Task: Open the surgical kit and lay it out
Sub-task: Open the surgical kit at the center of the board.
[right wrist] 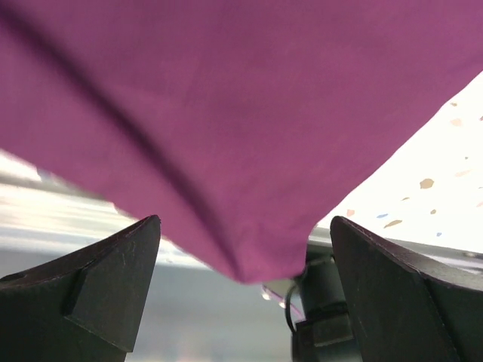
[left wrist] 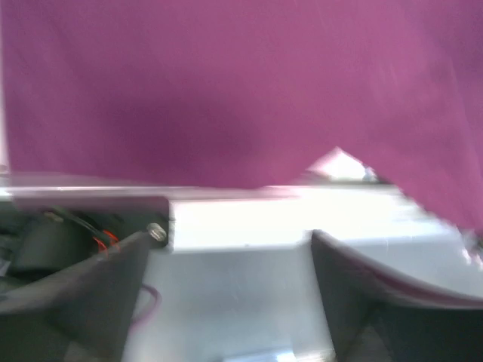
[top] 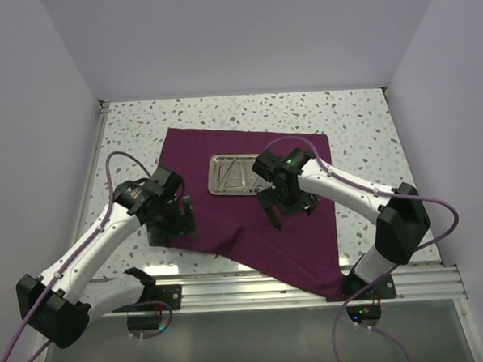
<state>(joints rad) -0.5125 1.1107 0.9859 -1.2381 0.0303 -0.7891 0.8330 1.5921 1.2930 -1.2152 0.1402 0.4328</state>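
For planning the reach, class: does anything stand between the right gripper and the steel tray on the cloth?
Nothing visible does. The right gripper hangs open over bare purple cloth beside the steel tray.

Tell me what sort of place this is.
Probably a lab robot test cell, not a clinic: plain white walls box in a speckled table, an aluminium rail runs along its near edge, and a maroon cloth with a steel tray lies on it.
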